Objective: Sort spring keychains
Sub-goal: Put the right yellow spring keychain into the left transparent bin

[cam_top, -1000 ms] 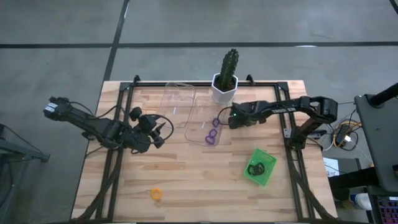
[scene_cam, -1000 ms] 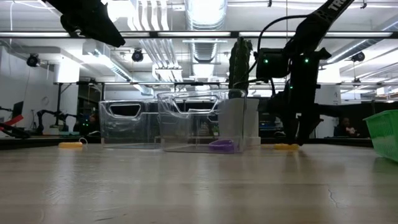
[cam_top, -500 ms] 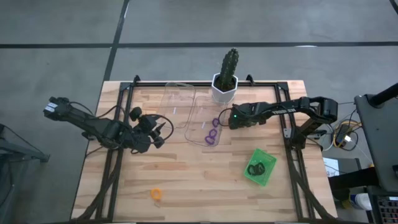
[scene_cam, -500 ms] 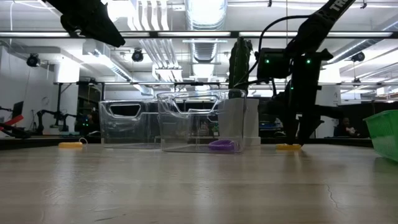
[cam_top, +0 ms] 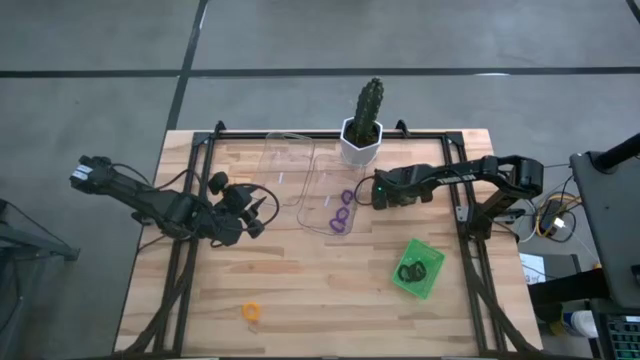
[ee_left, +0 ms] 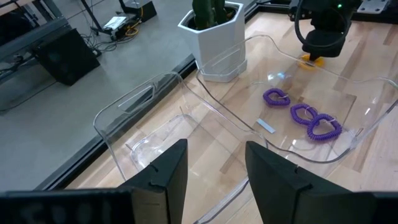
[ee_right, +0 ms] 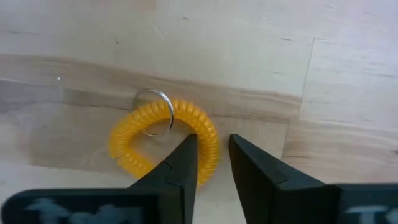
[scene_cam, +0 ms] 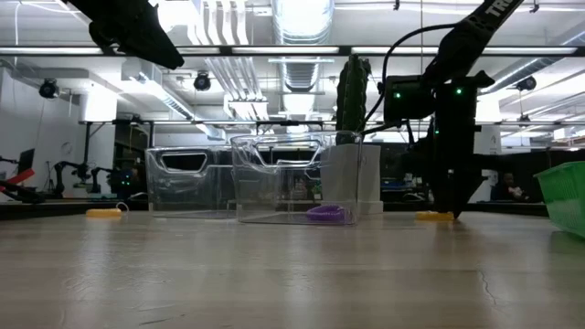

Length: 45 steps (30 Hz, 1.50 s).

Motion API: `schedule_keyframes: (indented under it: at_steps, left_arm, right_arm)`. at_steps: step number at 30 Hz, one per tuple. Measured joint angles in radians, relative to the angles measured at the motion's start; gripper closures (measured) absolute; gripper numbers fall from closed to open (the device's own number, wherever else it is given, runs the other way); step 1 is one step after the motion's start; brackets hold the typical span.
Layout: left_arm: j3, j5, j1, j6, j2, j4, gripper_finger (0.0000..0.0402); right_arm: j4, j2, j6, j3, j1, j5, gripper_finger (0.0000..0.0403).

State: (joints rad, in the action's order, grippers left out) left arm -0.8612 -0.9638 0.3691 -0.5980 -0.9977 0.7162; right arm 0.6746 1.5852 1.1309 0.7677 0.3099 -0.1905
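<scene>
- Narrowly parted fingers are seen on the right gripper (ee_right: pixel 208 163), set down over an orange spring keychain (ee_right: pixel 163 139) on the table (cam_top: pixel 300 290), one side of the coil lying between them.
- Three purple keychains (ee_left: pixel 303 114) are held in a clear tray (ee_left: pixel 348 146).
- Another orange keychain (cam_top: pixel 250 312) lies near the table's front edge.
- Black keychains (cam_top: pixel 411 270) sit in the green tray (cam_top: pixel 432 284).
- Parted fingers are shown on the left gripper (ee_left: pixel 211 177), raised near the trays.

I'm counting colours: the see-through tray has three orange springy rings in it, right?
Not quite: the three spring keychains in the clear tray are purple, as the left wrist view shows. The orange keychain lies on the table under the right gripper.
</scene>
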Motion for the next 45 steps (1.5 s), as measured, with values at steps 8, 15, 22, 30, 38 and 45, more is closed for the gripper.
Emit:
schedule_keyframes:
  at_steps: [8, 15, 22, 30, 38, 45]
  left_arm:
    - [0.000, 0.000, 0.000, 0.000, 0.000, -0.001, 0.0248]
    - [0.000, 0.000, 0.000, 0.000, 0.000, -0.001, 0.0248]
    - [0.000, 0.000, 0.000, 0.000, 0.000, -0.001, 0.0248]
    - [0.000, 0.000, 0.000, -0.006, 0.000, -0.002, 0.0248]
    - [0.000, 0.002, 0.000, -0.002, 0.000, -0.132, 0.0248]
    - [0.000, 0.148, 0.000, 0.089, 0.000, -0.358, 0.0248]
  right_arm:
    - [0.004, -0.002, -0.012, -0.001, 0.000, 0.005, 0.0384]
    - [0.020, -0.046, -0.039, -0.008, 0.000, 0.093, 0.0388]
    - [0.014, -0.238, -0.041, -0.007, -0.034, 0.128, 0.0389]
    - [-0.134, -0.521, -0.043, -0.005, -0.148, 0.124, 0.0389]
    - [-0.586, -0.586, -0.181, -0.003, -0.303, 0.047, 0.0390]
    - [-0.882, -0.465, -0.255, -0.003, -0.373, 0.030, 0.0390]
